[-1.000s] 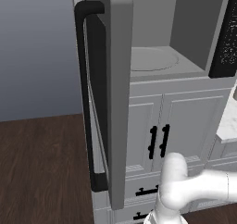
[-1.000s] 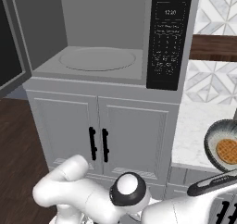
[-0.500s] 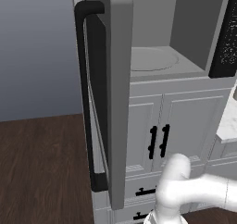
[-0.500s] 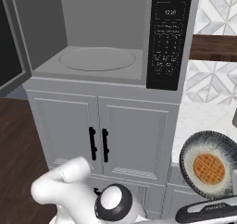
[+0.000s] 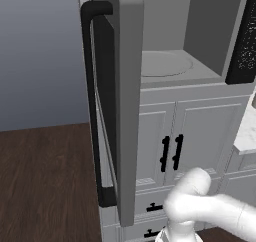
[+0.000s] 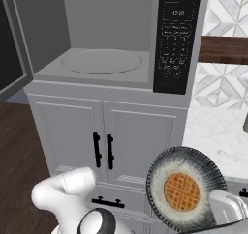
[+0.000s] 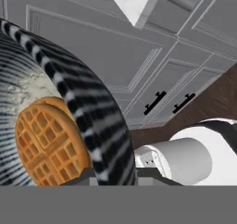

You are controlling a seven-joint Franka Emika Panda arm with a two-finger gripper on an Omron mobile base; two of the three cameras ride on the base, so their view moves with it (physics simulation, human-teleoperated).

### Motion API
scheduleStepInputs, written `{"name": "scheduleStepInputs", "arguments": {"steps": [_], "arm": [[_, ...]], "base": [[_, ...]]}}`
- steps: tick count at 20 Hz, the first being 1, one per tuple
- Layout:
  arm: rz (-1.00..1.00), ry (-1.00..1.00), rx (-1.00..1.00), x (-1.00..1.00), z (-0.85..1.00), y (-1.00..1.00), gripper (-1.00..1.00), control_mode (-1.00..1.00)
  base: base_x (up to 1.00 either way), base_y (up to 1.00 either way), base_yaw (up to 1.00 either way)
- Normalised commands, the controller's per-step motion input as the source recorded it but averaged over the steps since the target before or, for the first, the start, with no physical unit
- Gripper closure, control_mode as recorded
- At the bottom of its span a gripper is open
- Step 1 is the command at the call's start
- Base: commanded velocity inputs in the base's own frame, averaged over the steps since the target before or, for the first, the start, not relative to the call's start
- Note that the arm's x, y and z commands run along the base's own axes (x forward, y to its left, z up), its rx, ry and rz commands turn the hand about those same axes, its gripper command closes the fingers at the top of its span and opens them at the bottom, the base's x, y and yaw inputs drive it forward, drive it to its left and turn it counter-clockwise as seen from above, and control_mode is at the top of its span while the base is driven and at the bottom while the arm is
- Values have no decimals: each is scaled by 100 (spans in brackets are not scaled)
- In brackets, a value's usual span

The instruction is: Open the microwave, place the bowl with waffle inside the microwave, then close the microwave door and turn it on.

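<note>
Microwave (image 6: 104, 39) with its door (image 5: 122, 101) swung wide open to the left, edge-on in the left base view, long black handle (image 5: 92, 106) facing outward; the grey cavity and round turntable (image 6: 101, 62) lie exposed. Grey cabinets (image 6: 109, 141) with black handles stand below, a pale counter (image 6: 218, 141) to the right. The bowl (image 6: 186, 189), tipped toward the camera with the waffle (image 6: 181, 192) against its inside, hangs low in front of the cabinets, well below the cavity. The gripper (image 6: 227, 211) meets its rim; the jaws clamp it.
</note>
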Motion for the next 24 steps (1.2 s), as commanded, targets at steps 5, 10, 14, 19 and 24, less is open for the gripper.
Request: {"name": "scheduleStepInputs", "arguments": {"steps": [5,10,14,19,24], "arm": [[0,0,-15,5,0,97,100,-100],[0,5,-22,39,15,86,100,-100],[-2,2,-21,48,31,77,100,-100],[-2,0,-16,50,44,56,100,-100],[-2,0,-18,33,51,63,100,-100]], "base": [[0,0,0],[0,0,0],[0,0,0],[0,0,0],[0,0,0]]}}
